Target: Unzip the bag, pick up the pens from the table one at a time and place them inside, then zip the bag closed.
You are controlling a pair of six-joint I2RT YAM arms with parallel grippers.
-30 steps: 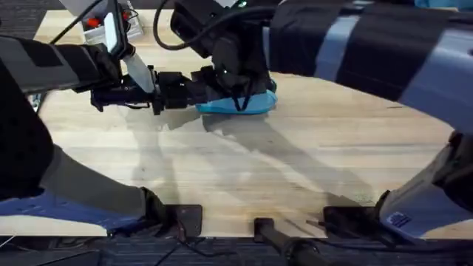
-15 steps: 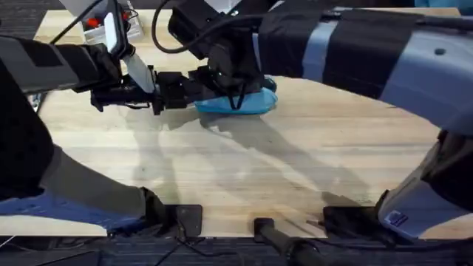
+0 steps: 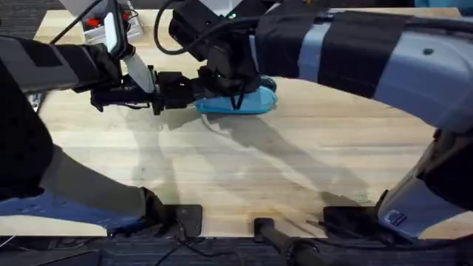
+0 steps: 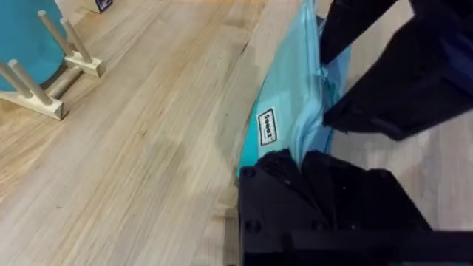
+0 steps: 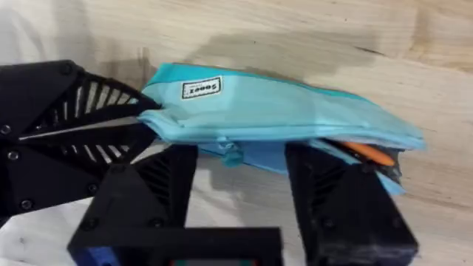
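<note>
The light blue bag (image 3: 251,102) is held up above the table (image 3: 295,162) at the back middle. My left gripper (image 3: 194,93) comes in from the left and is shut on the bag's (image 4: 284,111) left end, as the left wrist view shows at close range (image 4: 299,166). My right gripper (image 5: 240,177) hangs over the bag (image 5: 281,111), open, its fingers (image 5: 166,185) either side of the zipper pull (image 5: 230,153). The bag's right end gapes, and an orange pen (image 5: 367,154) lies inside it. In the right wrist view the left gripper (image 5: 137,118) pinches the bag's corner.
A light-blue disc on a wooden stand (image 4: 33,52) sits beyond the bag's right end. A red and white item (image 3: 94,22) lies at the table's back left. The right arm (image 3: 355,52) spans the back right. The table's front half is bare wood.
The right arm has shifted slightly over the bag. The left gripper and the bag have stayed where they were.
</note>
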